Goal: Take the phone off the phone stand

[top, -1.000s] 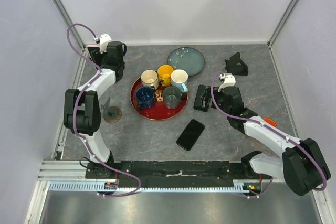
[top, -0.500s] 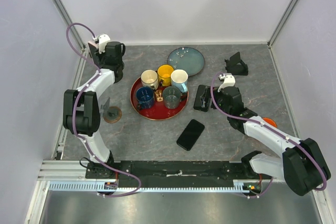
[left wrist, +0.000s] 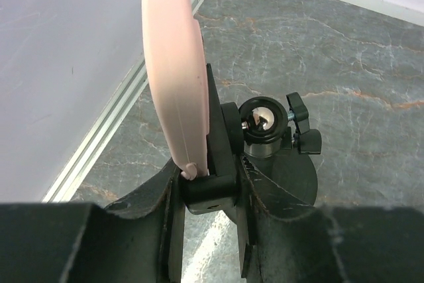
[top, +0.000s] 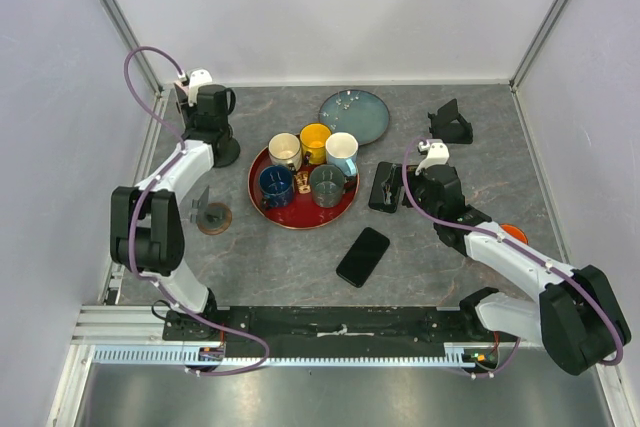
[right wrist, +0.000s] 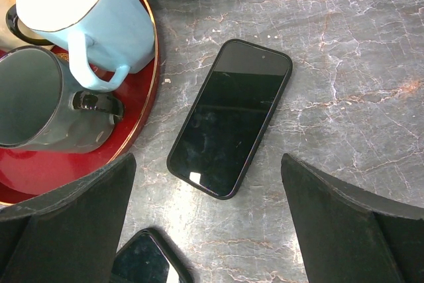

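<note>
Over in the far left corner the left gripper (left wrist: 209, 220) is closed down to a narrow gap, its fingers (left wrist: 169, 226) pinching the lower edge of the pink phone (left wrist: 173, 64) and the cradle of the phone stand (left wrist: 265, 130), where the phone sits upright. The right gripper (right wrist: 207, 164) hangs wide open above a black phone (right wrist: 232, 117) lying flat on the table (right wrist: 344, 51), holding nothing.

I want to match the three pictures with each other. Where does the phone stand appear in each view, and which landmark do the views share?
Top external: the phone stand is at the far left, left of the red tray; mainly its round base shows.
Left wrist: it is in the centre, with its ball joint and base to the right of the pink phone.
Right wrist: not in it.
Shared landmark: the metal rail on the left, seen in the top and left wrist views only.
</note>
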